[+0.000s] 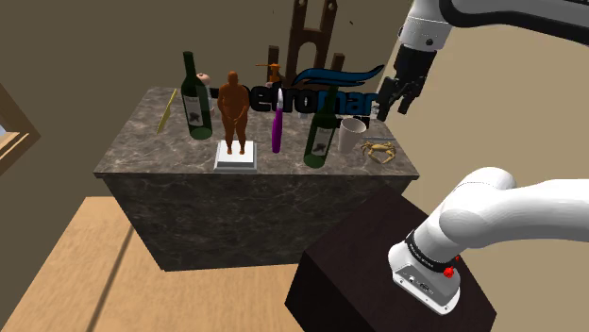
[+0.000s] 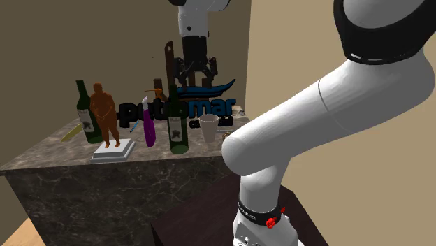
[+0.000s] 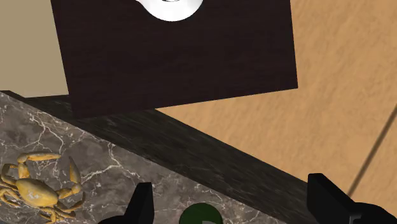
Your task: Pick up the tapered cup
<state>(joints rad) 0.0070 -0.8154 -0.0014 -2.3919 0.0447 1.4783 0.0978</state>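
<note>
Tapered cup (image 1: pixel 351 132), white and upright with its wide mouth up, stands on the counter (image 1: pixel 132 151) just beside the yellow crab figure (image 1: pixel 379 151), on the crab's side toward the shoulder view's left and a touch farther back. A green bottle (image 1: pixel 323 132) stands just past the cup from the crab, so the cup is hemmed in between the two.

Your gripper (image 1: pixel 398 106) hangs well above the crab, spread wide and holding nothing. Check the wrist view: two black fingers (image 3: pixel 143 205) stand far apart. Between them, far below, are the counter's edge and the bottle's green top, with the crab off to one finger's side.

By my reading you're in the approach step. Nothing is grasped, the cup is untouched and the hand is high.

Next move, I'd say, is to slide away from the crab toward the cup until its rim sits centred between the fingers. Then come straight down with the jaws kept wide. Close a little below the rim, where the flare should hang on the fingers rather than slip through.

Mind that bottle as you go. It is tall and close against the cup, so a descending finger could clip it. The crab on the other side leaves little spare room either.
</note>
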